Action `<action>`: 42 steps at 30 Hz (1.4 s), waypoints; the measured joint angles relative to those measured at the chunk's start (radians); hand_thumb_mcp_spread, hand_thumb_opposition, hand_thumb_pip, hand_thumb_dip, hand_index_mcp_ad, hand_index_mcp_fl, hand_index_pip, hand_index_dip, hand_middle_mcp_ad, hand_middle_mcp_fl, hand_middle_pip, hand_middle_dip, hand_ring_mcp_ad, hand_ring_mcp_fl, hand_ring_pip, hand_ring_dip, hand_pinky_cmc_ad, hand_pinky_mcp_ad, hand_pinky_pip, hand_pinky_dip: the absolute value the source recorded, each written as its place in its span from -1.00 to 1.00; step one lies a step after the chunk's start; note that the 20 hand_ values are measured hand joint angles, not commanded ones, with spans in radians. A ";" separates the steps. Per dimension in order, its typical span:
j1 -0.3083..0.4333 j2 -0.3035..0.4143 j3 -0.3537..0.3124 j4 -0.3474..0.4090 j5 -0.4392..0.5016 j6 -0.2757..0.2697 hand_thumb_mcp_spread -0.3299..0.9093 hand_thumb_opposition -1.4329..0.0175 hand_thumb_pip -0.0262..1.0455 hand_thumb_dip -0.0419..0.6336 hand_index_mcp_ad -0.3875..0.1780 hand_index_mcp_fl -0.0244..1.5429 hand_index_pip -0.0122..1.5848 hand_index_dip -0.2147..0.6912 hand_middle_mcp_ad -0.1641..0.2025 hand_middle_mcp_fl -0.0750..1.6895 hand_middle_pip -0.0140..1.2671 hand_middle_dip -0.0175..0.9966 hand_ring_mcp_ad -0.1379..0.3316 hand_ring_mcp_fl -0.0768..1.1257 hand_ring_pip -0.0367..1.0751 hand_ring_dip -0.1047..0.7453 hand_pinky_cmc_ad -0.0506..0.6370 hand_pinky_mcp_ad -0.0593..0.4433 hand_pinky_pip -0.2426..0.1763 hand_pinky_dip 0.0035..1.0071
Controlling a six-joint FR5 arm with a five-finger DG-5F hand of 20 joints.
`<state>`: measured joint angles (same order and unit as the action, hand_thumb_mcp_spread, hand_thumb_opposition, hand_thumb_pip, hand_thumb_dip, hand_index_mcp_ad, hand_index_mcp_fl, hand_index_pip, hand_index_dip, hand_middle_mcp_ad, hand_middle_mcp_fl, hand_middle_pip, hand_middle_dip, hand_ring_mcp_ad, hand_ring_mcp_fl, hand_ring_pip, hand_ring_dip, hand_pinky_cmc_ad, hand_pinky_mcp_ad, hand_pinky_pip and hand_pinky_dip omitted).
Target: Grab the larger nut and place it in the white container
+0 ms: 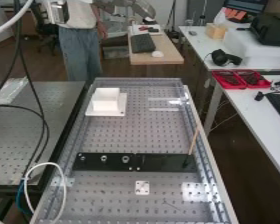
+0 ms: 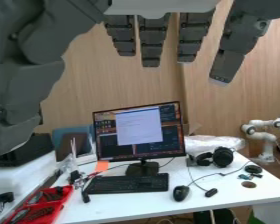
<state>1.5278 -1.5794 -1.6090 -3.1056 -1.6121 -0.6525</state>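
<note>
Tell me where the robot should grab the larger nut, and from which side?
Probably by its outer rim, coming straight down from above. The larger nut stands on the black bar, between the smaller nut and the bearing, so pinching its near and far edges should miss both.

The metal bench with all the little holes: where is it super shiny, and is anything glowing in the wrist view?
High view: a bright patch of glare on the metal bench, nearer than the right end of the flat black bar, and bright glints right of the white container; wrist view: the monitor glows, and the hand looks dark against the lighter wall.
</note>
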 joint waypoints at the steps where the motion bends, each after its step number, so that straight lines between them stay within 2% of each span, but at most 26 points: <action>1: 0.000 -0.002 0.002 -0.001 -0.001 0.000 -0.12 0.00 -0.11 -0.72 0.35 -0.94 -0.90 -0.52 0.22 -0.90 -0.76 -0.53 0.26 -0.87 -0.76 -0.49 0.15 0.47 -0.20 0.17; 4: -0.001 -0.009 0.010 -0.007 -0.003 -0.002 -0.14 -0.03 -0.10 -0.73 0.35 -0.94 -0.89 -0.52 0.20 -0.90 -0.76 -0.53 0.32 -0.87 -0.77 -0.49 0.20 0.54 -0.28 0.19; 8: -0.001 -0.017 0.021 -0.016 -0.003 -0.006 -0.14 -0.03 -0.09 -0.73 0.35 -0.93 -0.90 -0.52 0.31 -0.90 -0.76 -0.53 0.31 -0.87 -0.76 -0.49 0.25 0.55 -0.28 0.22; 18: -0.005 -0.026 0.032 -0.020 -0.019 -0.009 -0.15 -0.04 -0.09 -0.73 0.35 -0.93 -0.89 -0.52 0.31 -0.90 -0.76 -0.52 0.34 -0.88 -0.76 -0.47 0.25 0.53 -0.35 0.25; 20: -0.006 -0.028 0.031 -0.017 -0.024 -0.006 -0.16 -0.04 -0.09 -0.73 0.35 -0.93 -0.88 -0.52 0.31 -0.90 -0.76 -0.52 0.34 -0.88 -0.77 -0.47 0.25 0.60 -0.35 0.25; 25: -0.007 -0.030 0.025 -0.009 -0.037 -0.008 -0.16 -0.04 -0.08 -0.73 0.36 -0.93 -0.88 -0.52 0.32 -0.89 -0.76 -0.52 0.37 -0.88 -0.76 -0.48 0.25 0.60 -0.35 0.25; 31: 0.000 -0.022 -0.010 0.012 -0.025 -0.003 -0.16 -0.04 -0.07 -0.73 0.36 -0.93 -0.88 -0.52 0.32 -0.89 -0.76 -0.51 0.37 -0.88 -0.76 -0.47 0.30 0.60 -0.35 0.25; 42: 0.019 0.029 -0.150 0.071 0.085 -0.005 -0.15 -0.07 -0.02 -0.73 0.36 -0.93 -0.88 -0.52 0.31 -0.89 -0.76 -0.51 0.37 -0.88 -0.77 -0.48 0.30 0.60 -0.35 0.25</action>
<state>1.5471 -1.5501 -1.7594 -3.0345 -1.5274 -0.6579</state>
